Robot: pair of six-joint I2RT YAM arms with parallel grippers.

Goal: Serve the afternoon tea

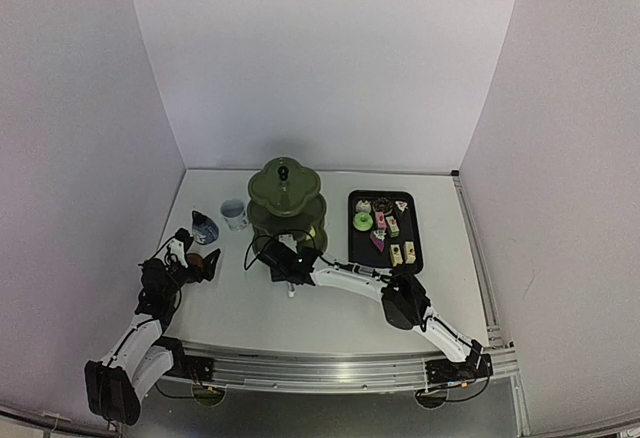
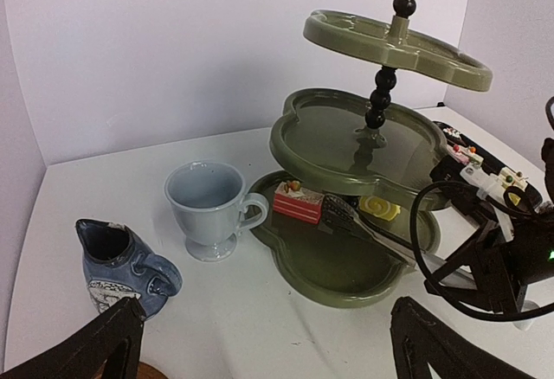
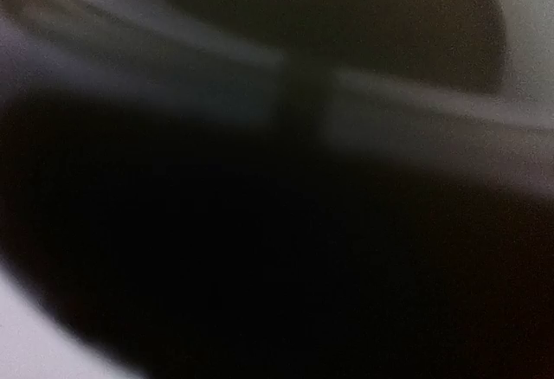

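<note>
The dark green three-tier stand (image 1: 285,198) (image 2: 372,137) stands mid-table. On its bottom tier lie a red cake (image 2: 298,202) and a yellow cake (image 2: 379,208). Metal tongs (image 2: 372,232) reach over that tier, their tip beside the red cake. My right gripper (image 1: 290,263) holds them at the stand's front edge; its own view is dark. The white cup (image 1: 233,213) (image 2: 205,206) and blue jug (image 1: 205,226) (image 2: 121,262) stand left of the stand. My left gripper (image 1: 197,255) (image 2: 260,353) is open and empty near a brown coaster (image 1: 207,266) (image 2: 143,370).
A black tray (image 1: 413,258) with several small cakes and doughnuts lies right of the stand. White walls close in the table on three sides. Cables of the right arm (image 2: 450,249) hang beside the bottom tier.
</note>
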